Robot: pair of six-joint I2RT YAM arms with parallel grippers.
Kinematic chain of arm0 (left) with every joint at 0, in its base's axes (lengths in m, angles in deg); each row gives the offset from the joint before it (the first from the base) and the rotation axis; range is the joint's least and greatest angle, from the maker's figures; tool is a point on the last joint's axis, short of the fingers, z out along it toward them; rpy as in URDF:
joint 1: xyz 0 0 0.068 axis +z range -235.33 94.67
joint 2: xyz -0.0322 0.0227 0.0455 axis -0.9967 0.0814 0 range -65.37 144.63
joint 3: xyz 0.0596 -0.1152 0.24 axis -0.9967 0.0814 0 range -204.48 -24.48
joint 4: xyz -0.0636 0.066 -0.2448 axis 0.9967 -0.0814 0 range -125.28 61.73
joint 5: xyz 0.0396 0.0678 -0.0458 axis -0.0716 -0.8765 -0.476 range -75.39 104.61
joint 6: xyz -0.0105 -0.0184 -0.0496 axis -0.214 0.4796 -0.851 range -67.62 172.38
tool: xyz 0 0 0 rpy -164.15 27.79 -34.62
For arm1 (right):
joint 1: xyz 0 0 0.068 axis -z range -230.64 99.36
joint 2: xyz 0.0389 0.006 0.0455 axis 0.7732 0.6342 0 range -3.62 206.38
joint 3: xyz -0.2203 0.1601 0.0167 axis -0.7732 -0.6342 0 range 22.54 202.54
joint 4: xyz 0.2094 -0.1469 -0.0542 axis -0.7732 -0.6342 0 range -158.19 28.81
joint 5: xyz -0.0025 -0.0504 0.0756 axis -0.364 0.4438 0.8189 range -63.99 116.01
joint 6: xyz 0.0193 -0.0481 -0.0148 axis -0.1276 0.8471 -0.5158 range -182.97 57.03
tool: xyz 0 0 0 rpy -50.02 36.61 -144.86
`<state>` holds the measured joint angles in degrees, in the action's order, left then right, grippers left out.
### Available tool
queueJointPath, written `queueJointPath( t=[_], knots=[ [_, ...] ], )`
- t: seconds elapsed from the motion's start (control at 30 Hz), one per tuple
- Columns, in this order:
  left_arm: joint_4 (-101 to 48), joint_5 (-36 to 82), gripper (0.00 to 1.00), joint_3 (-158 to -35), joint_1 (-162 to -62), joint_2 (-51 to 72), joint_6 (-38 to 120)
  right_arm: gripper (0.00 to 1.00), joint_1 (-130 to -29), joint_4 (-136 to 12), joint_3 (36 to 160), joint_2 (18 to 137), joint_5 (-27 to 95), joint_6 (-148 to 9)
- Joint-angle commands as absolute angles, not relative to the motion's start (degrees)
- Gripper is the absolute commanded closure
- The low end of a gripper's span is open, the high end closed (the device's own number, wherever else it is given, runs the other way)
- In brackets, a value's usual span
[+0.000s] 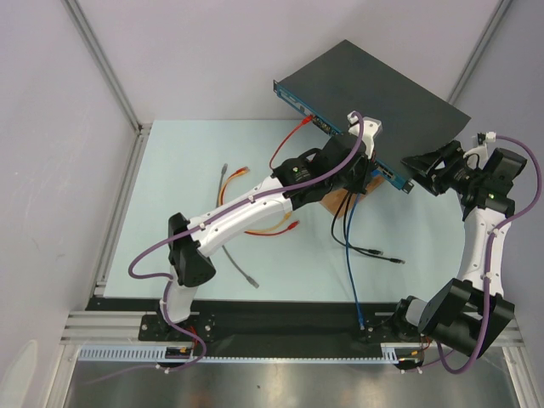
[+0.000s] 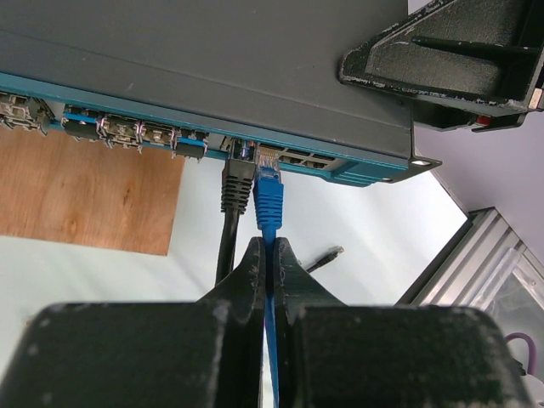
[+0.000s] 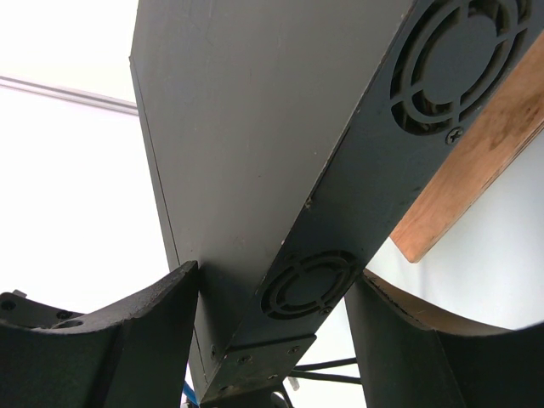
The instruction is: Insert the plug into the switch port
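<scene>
Left jaws clench the cable (image 2: pixel 271 340), right jaws grasp the switch (image 2: pixel 212 68); a skewed push could jam the plug (image 2: pixel 269 183) ahead.

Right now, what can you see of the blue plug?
The blue plug has a blue boot and clear plastic tip. Its tip is at a socket in the blue front of the switch; whether fully seated, I cannot tell. The left claw pinches its cable just behind. A black plug sits close beside it.
</scene>
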<state>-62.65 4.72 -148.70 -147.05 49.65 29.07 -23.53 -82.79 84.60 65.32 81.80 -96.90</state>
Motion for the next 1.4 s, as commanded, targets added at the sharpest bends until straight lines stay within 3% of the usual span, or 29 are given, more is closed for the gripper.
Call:
queueJointPath(
  t=[0.0,1.37],
  knots=[
    [-56.58,4.33,1.00,-149.73,-146.59,47.83,30.67,1.00,-24.98,-82.63,84.85,66.78,78.13,-91.71],
    [-31.88,9.60,1.00,-145.33,-144.22,52.66,37.61,1.00,-28.84,-77.10,80.90,65.99,82.26,-97.42]
  ],
)
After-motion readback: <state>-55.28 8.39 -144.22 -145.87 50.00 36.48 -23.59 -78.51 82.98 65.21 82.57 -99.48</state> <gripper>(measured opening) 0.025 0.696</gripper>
